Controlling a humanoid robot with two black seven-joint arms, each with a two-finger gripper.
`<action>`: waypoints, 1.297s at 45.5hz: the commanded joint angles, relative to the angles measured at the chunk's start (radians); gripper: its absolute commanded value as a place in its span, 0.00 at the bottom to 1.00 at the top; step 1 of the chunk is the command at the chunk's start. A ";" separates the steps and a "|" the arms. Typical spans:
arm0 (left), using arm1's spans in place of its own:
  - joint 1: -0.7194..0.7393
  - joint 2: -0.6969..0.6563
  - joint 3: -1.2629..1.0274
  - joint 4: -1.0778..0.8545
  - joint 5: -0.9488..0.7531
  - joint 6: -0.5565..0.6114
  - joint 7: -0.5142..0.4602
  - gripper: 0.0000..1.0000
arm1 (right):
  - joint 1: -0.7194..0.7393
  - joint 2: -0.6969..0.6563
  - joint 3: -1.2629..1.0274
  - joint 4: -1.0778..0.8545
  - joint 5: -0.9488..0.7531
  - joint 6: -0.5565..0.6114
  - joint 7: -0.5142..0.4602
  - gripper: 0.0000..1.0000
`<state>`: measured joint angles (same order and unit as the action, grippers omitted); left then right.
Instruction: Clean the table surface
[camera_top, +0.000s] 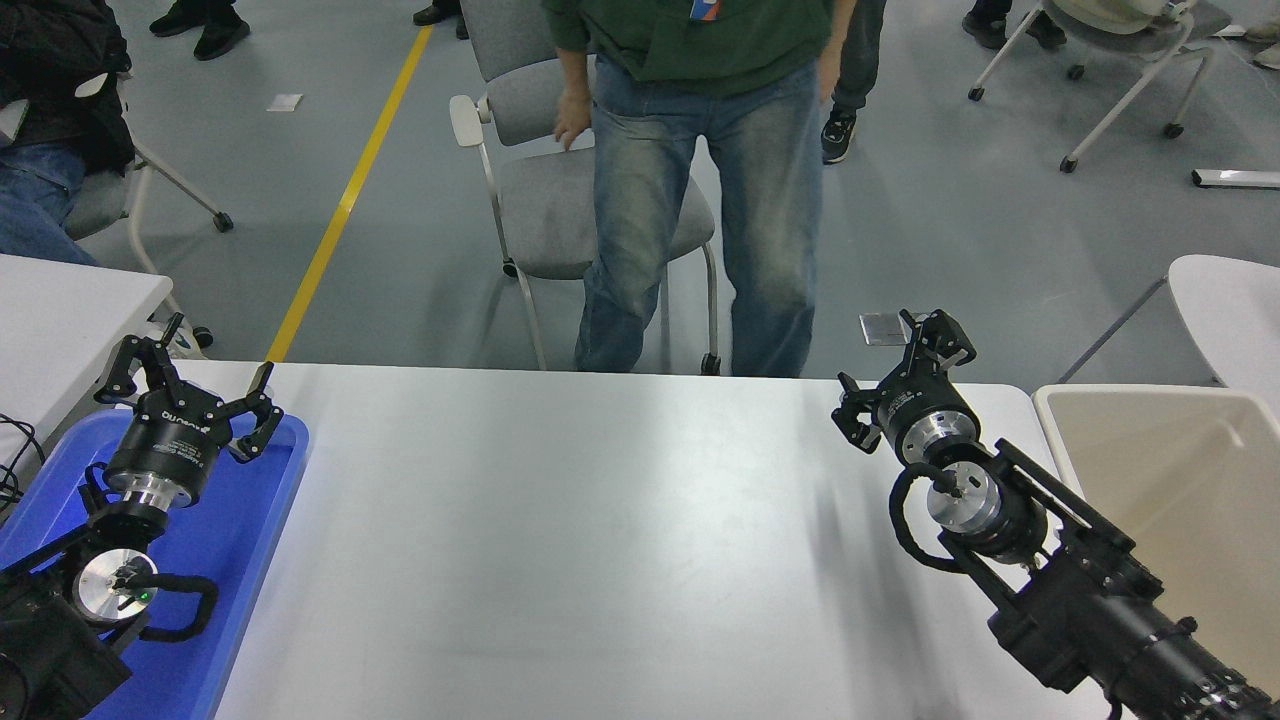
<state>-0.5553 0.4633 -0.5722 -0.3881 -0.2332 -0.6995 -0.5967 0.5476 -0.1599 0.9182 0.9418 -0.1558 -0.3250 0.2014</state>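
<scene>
The right hand (898, 378) is held above the far right part of the counter (600, 540), near its far edge, with its fingers spread apart and nothing gripped between them. Its black arm is seen running back from it to the lower right corner of the view, above the counter's right end. Just beside that end, a beige bin (1170, 480) is placed, apart from the hand.

The left hand (188, 385) is parked at the lower left, raised over a blue tray (255, 520) that is set at the counter's left edge; its fingers are likewise spread, and nothing is grasped.

The counter itself is the wide white surface filling the middle and lower part of the view, between the tray and the bin. Soft shadows of the right arm are cast on it.

Beyond the far edge, a person in jeans and a green top (700, 180) is seen standing, with one hand rested on a grey chair (540, 190). A yellow floor line (345, 200) is visible to the left of the chair.
</scene>
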 joint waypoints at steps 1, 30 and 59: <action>0.000 0.000 0.000 0.000 0.000 0.000 0.000 1.00 | 0.011 -0.088 -0.111 0.009 -0.016 0.006 -0.002 1.00; 0.000 0.000 0.000 0.000 0.000 0.000 0.000 1.00 | 0.100 -0.575 -0.821 0.330 -0.560 0.027 -0.005 1.00; 0.000 0.000 0.000 0.000 0.000 0.000 0.000 1.00 | 0.055 -0.972 -1.101 0.583 -1.208 0.032 0.001 1.00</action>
<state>-0.5553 0.4633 -0.5722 -0.3882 -0.2333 -0.6995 -0.5968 0.6408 -0.9744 -0.0954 1.4346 -1.0958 -0.2938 0.2006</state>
